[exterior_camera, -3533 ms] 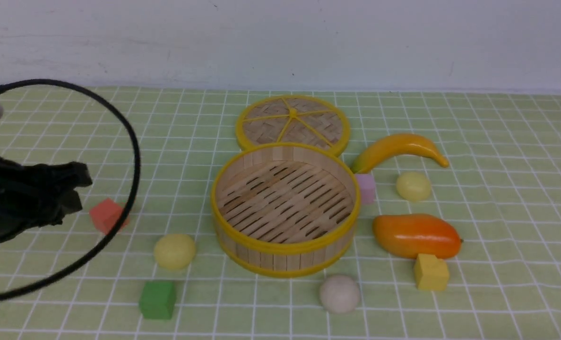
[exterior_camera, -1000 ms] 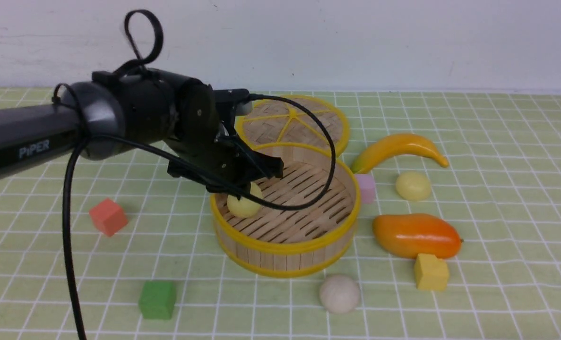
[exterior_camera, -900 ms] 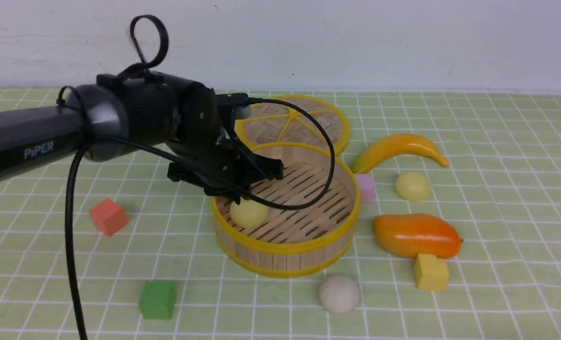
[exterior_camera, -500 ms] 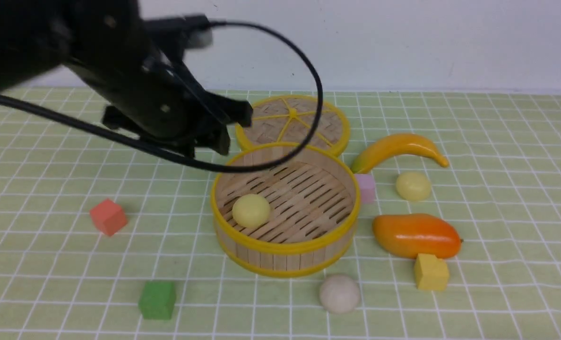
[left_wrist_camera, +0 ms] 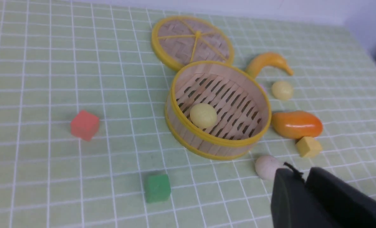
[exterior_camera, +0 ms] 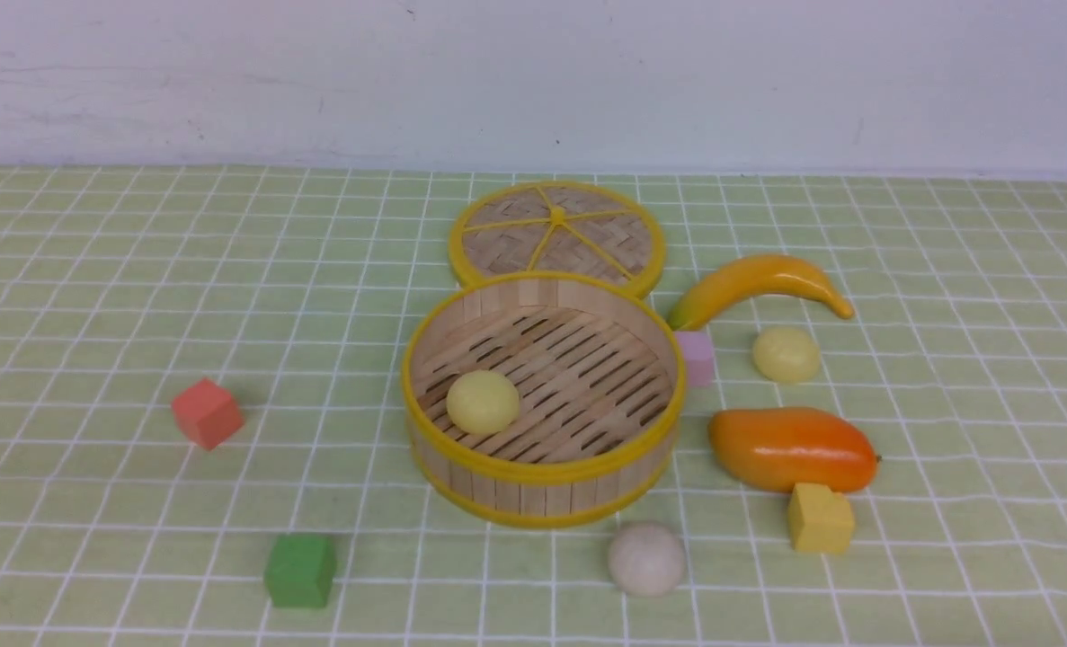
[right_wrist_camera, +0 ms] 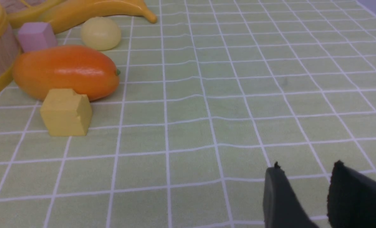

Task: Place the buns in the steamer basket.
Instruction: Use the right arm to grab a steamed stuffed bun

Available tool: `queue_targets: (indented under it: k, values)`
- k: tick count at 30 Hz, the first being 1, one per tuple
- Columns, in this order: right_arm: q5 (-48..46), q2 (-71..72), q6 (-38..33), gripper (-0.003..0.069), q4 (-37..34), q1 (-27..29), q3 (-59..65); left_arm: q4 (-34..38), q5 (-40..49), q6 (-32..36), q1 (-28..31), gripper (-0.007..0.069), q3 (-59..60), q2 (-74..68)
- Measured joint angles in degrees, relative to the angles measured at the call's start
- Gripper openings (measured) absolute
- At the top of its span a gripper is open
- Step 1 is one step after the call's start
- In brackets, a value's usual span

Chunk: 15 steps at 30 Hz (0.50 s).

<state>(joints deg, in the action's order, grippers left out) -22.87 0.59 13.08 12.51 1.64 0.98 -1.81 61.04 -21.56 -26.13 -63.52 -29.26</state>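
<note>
Judging from the view, I have the first of three buns done: one pale bun sits inside the basket. The grey bun is outside, near its front, and another pale bun lies below the banana. My right gripper is spread, empty; the left gripper is nearly shut, also empty. Next I should probably lower the right one over a remaining bun.

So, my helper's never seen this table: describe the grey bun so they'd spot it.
Find the round bamboo steamer basket. Just off its near side, slightly right, sits the bun: a smooth dome, off-white grey, unlike the angular yellow cube farther right.
</note>
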Motion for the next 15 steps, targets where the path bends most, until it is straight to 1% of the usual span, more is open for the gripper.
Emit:
queue_targets:
  k: [2,3,4,5,7,15]
  values:
    - [0.00,0.00,0.00,0.0239,0.00,0.00,0.00,-0.82,-0.72,-3.69,0.00,0.0004,7.38,6.37]
    - [0.00,0.00,0.00,0.0239,0.00,0.00,0.00,-0.95,-0.90,-4.61,0.00,-0.0006,9.20,8.42]
    - [0.00,0.00,0.00,0.0239,0.00,0.00,0.00,-1.03,-0.90,-6.29,0.00,-0.0013,12.96,10.95]
    - [0.00,0.00,0.00,0.0239,0.00,0.00,0.00,-1.03,-0.90,-6.49,0.00,-0.0013,12.96,11.32]
    - [0.00,0.00,0.00,0.0239,0.00,0.00,0.00,-0.59,-0.71,-7.64,0.00,-0.0013,17.74,14.44]
    - [0.00,0.00,0.00,0.0239,0.00,0.00,0.00,-0.05,-0.21,-8.17,0.00,-0.0013,20.18,15.96]
